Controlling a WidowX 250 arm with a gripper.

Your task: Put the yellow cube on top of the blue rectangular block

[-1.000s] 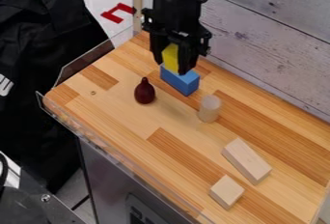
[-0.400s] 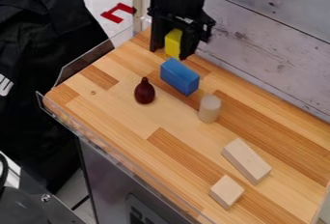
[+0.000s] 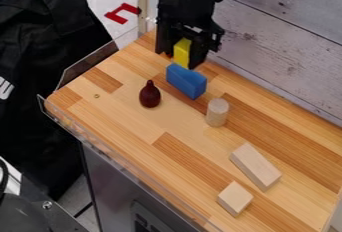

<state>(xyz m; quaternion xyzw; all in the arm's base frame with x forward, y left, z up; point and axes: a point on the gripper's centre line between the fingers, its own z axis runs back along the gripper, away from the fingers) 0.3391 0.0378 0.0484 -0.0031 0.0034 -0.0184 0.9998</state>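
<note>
The hand point(image 3: 178, 59) is gripping the yellow cube point(image 3: 181, 52), its fingers point(image 3: 198, 56) closed to the cube's width, near the far end of the blue block point(image 3: 186, 81); I cannot tell if they are touching. The yellow cube is looking light, stiff and not fragile, so opposite flat sides are probably offering a secure hold. The blue block is resting on the tabletop point(image 3: 123, 108), not in a container.

No legible text or numbers.
</note>
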